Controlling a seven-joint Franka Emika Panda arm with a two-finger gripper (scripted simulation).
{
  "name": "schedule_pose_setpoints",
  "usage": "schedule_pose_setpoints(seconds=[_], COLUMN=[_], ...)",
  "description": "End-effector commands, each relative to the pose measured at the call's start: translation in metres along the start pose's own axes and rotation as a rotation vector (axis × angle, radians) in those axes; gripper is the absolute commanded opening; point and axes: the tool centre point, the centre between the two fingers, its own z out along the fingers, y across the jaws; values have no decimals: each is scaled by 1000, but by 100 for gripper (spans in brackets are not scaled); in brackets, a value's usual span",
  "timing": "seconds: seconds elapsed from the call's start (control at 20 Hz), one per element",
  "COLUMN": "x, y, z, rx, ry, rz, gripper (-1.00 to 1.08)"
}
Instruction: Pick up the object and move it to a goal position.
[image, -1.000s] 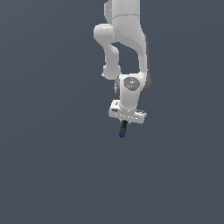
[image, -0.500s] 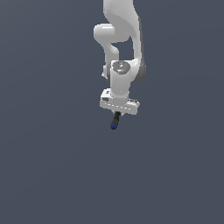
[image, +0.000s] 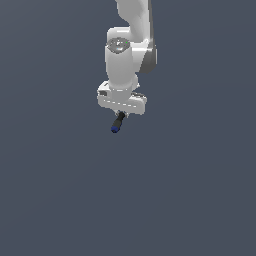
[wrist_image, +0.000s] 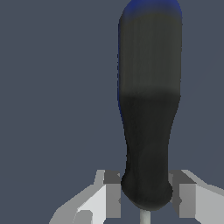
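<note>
The object is a short black rod with a blue tip (image: 118, 123). It hangs from under my white gripper (image: 121, 114) in the exterior view, blue end pointing down and toward that view's left. In the wrist view the rod (wrist_image: 148, 109) fills the middle, its black end held between the two grey pads (wrist_image: 112, 194), its blue end away from the gripper. The gripper is shut on the rod and holds it up in the air, nothing touching it from below.
Only a flat, plain dark grey background shows around the arm (image: 130, 45). No other objects, edges or containers are in view.
The arm has swung toward the exterior view's left and lifted a little, carrying the rod with it. The wrist has turned. The rod stays in the grip.
</note>
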Motion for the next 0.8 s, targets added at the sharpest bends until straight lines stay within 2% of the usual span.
schedule_pose_setpoints(seconds=[0.0, 0.4, 0.75], x=[-1, -1, 1], y=[15, 47, 56], z=[-20, -63, -75], rx=[0, 0, -2], ry=[0, 0, 1], rz=[-1, 0, -1], gripper=[-100, -100, -100])
